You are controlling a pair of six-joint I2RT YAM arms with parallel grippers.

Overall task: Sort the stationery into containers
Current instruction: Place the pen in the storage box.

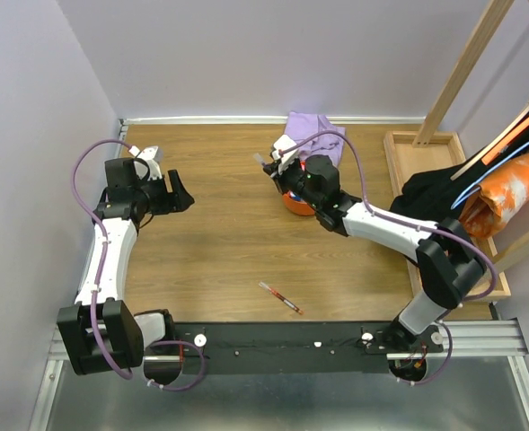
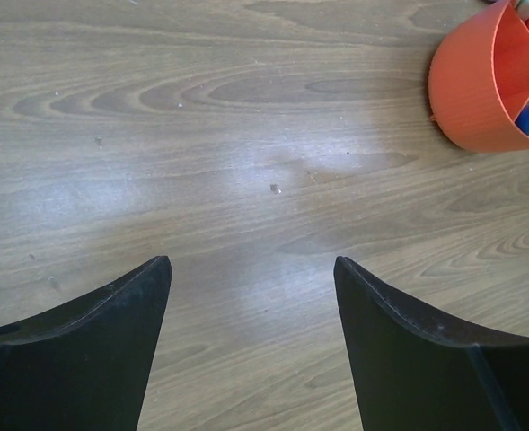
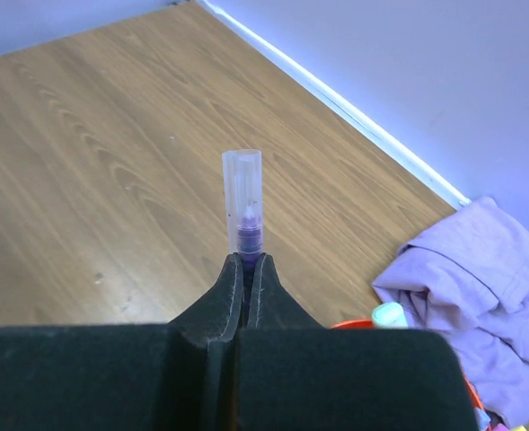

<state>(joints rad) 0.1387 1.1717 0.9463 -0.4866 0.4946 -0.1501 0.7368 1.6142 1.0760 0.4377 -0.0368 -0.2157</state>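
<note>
My right gripper is shut on a thin pen with a clear cap and a purple tip, which sticks out past the fingertips. In the top view this gripper hovers over the round orange cup, hiding most of it. A bit of the cup's rim and a mint highlighter show behind the fingers. The left gripper is open over bare table at the left, with nothing between its fingers; the cup stands far to its upper right. A red pen lies near the front edge.
A lilac cloth lies against the back wall just behind the cup. A shallow wooden tray at the right holds black and orange fabric. A wooden frame leans at the far right.
</note>
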